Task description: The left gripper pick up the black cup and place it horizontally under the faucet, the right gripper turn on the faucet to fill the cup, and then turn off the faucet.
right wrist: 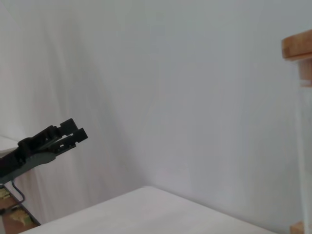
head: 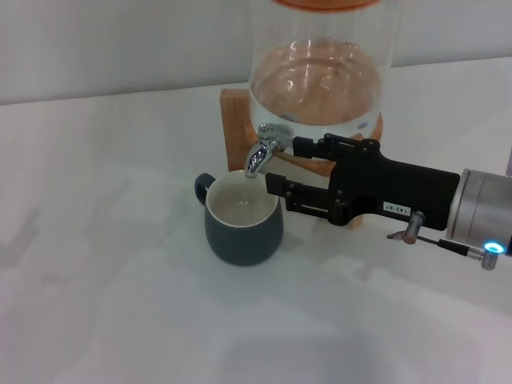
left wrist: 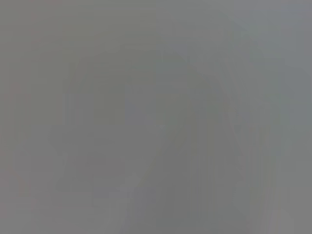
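Water fills the lower part of the clear glass dispenser (head: 316,80), which stands on a wooden stand (head: 234,120) near the far edge of the white table (head: 104,264). Its small chrome faucet (head: 264,152) points down over the squat dark charcoal cup (head: 244,220), which sits upright on the table directly beneath the spout, loop handle turned toward the far left, with a shallow pale pool showing inside its cream interior. The black blocky right gripper (head: 282,164) reaches in from the right edge, its two thin fingers apart, one beside the faucet lever and one lower, near the cup's rim. The left gripper (right wrist: 73,132) hangs well away before a plain white wall, jaws wide apart and holding nothing.
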Available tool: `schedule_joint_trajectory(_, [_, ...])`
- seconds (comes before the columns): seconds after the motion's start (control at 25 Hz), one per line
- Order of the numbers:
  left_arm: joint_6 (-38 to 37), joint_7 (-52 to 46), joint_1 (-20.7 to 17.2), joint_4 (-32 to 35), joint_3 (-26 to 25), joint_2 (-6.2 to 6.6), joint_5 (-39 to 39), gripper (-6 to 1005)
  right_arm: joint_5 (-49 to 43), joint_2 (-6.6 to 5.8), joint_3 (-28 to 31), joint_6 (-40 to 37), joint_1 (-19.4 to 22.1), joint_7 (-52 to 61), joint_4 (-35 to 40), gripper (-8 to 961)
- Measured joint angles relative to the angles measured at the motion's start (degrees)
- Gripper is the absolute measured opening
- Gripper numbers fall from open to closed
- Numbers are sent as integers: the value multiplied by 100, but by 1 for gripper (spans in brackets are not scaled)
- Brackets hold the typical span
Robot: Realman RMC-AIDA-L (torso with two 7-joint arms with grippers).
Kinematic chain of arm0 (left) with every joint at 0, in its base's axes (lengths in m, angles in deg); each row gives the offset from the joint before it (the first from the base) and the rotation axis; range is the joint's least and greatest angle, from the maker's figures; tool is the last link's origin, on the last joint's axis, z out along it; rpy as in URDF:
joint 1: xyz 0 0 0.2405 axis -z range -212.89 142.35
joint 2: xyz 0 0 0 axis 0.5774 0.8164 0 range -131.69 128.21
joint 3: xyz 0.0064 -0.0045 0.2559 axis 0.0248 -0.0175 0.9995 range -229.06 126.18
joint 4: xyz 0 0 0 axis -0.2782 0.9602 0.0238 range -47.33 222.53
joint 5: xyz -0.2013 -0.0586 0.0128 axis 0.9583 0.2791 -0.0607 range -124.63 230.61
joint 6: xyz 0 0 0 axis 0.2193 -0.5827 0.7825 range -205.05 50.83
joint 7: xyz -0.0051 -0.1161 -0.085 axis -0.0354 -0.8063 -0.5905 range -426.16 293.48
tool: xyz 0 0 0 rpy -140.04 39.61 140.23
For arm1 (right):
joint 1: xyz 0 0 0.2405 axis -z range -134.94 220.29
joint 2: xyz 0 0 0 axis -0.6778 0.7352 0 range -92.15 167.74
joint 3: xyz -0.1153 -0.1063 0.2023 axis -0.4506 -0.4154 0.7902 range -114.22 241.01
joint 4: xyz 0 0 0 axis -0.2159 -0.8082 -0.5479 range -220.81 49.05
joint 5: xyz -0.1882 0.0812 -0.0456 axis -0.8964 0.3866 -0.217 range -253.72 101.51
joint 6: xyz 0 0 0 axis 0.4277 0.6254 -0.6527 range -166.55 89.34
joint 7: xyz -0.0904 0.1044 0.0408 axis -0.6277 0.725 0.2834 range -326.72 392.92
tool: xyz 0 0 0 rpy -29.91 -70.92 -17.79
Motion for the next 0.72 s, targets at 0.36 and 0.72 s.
schedule_joint_trajectory(0.36, [-33,0,25,0,0,0,11,781,220,-6,552,1482,-3,-20,-20,719])
schedule_joint_trajectory(0.72, [-49,0,53,7,0,0,16,776,344,-19,2013,2202,170,84,-245,719])
